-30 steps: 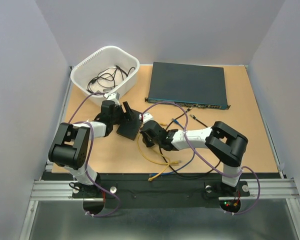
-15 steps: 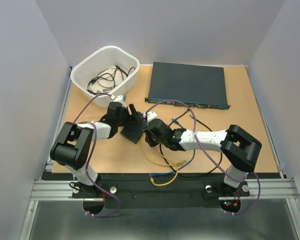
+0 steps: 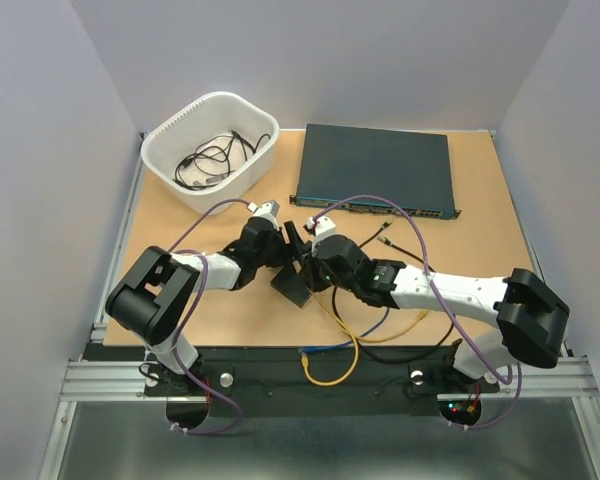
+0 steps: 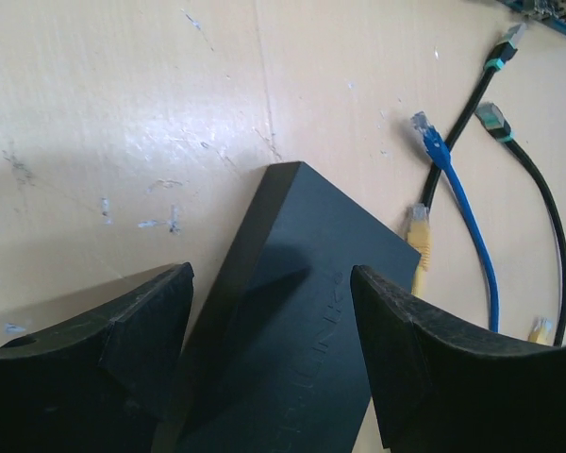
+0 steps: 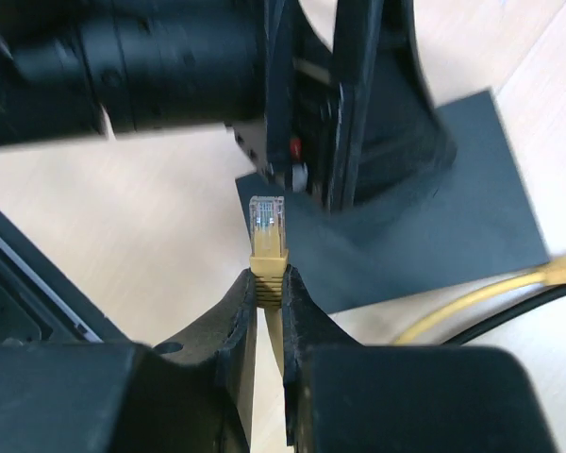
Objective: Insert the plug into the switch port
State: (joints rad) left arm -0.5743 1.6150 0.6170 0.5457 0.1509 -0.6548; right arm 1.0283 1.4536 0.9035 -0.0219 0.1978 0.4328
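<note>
The small flat black box [image 3: 294, 288] lies between the wide-set jaws of my left gripper [image 3: 295, 268], near the table's front middle. In the left wrist view the box [image 4: 302, 321] fills the gap of the left gripper [image 4: 272, 274], both fingers against its sides. My right gripper [image 3: 318, 268] sits just right of it, shut on the yellow plug [image 5: 267, 226]. The plug's clear tip sticks out past the right gripper [image 5: 269, 276] toward the box [image 5: 453, 217] and the left gripper's body. I cannot make out the switch port. The plug's yellow cable [image 3: 332, 318] trails toward the table's front edge.
A large dark unit [image 3: 375, 170] stands at the back centre-right. A white basket [image 3: 230, 180] with black cables is at the back left. Loose on the table lie a blue cable [image 4: 462, 208], black cables [image 4: 538, 189] and another yellow connector [image 4: 420, 226].
The left gripper carried the black box right and toward the front edge. The right arm rose, bringing the yellow plug up beside the box.
</note>
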